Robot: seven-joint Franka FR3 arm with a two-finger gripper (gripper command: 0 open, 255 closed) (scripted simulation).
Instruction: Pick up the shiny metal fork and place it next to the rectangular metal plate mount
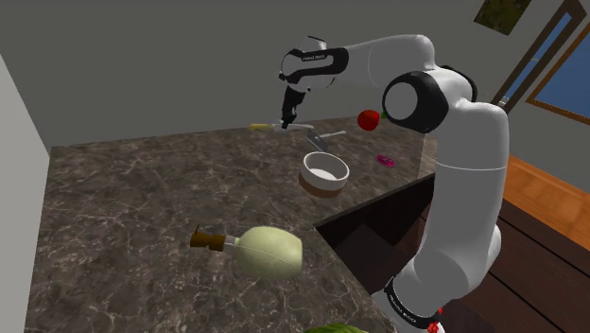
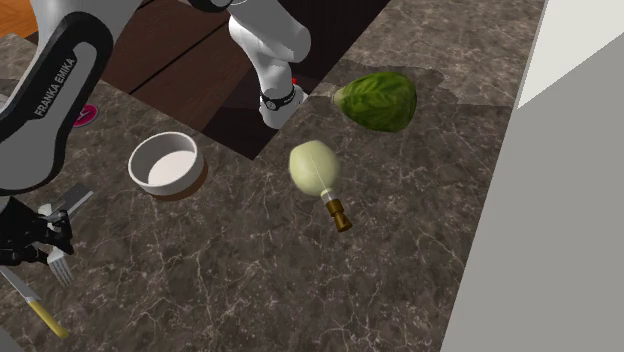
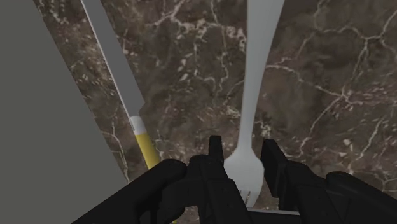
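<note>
A pale grey fork (image 3: pixel 253 95) lies along the dark marble counter, its head between my fingers. My black gripper (image 3: pixel 245 164) is shut on the fork near the head. In the shoulder view the gripper (image 1: pixel 289 115) points down at the counter's far side, with the fork (image 1: pixel 304 123) sticking out beside it. From the second exterior view, the gripper (image 2: pixel 42 240) grips the fork (image 2: pixel 60 268) low over the counter; whether the fork touches the stone I cannot tell. The grey rectangular plate mount (image 1: pixel 323 140) (image 2: pixel 76 200) lies close by, toward the bowl.
A yellow-handled knife (image 3: pixel 121 89) (image 2: pixel 36 306) lies beside the fork. A white bowl (image 1: pixel 324 172) (image 2: pixel 167 162), a pale green corked bottle (image 1: pixel 257 250), a green leafy vegetable (image 2: pixel 377 100), a red fruit (image 1: pixel 369 118) and a pink disc (image 1: pixel 386 160) sit on the counter.
</note>
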